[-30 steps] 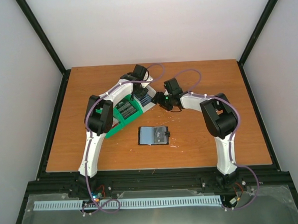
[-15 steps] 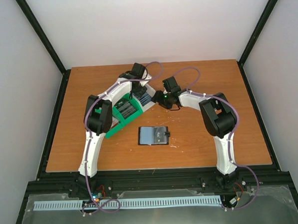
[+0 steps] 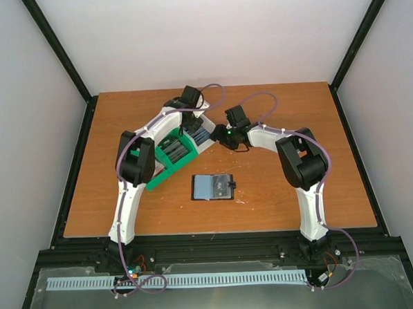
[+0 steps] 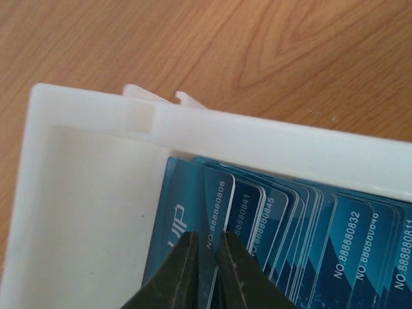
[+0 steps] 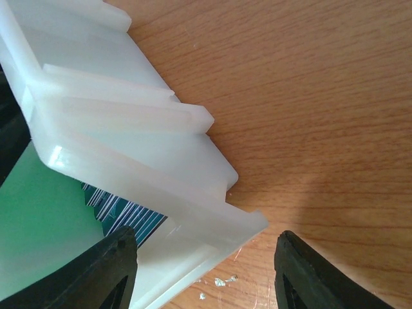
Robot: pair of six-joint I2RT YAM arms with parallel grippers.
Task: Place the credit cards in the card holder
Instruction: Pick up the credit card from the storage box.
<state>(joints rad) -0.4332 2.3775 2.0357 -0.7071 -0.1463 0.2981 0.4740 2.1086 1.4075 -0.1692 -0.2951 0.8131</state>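
A stack of blue credit cards (image 4: 335, 238) stands on edge in the white end compartment of a green and white bin (image 4: 257, 132). My left gripper (image 4: 206, 257) reaches into that compartment, its fingers still slightly apart at the front blue card (image 4: 215, 206). In the top view the left gripper (image 3: 193, 131) is over the bin's right end. My right gripper (image 5: 206, 270) is open, its fingers either side of the bin's white corner (image 5: 212, 212). The black card holder (image 3: 214, 186) lies open on the table, grey-blue sleeve up, nearer than the bin.
The green and white bin (image 3: 172, 155) lies diagonally at mid-table, with dark cards in its green compartments. The right gripper (image 3: 221, 138) is at its right end. Bare wooden table (image 3: 292, 198) lies around. Small white flecks (image 5: 219, 281) lie by the bin's corner.
Both wrists have shifted slightly up and left toward the bin's right end. The card holder and the bin have not moved.
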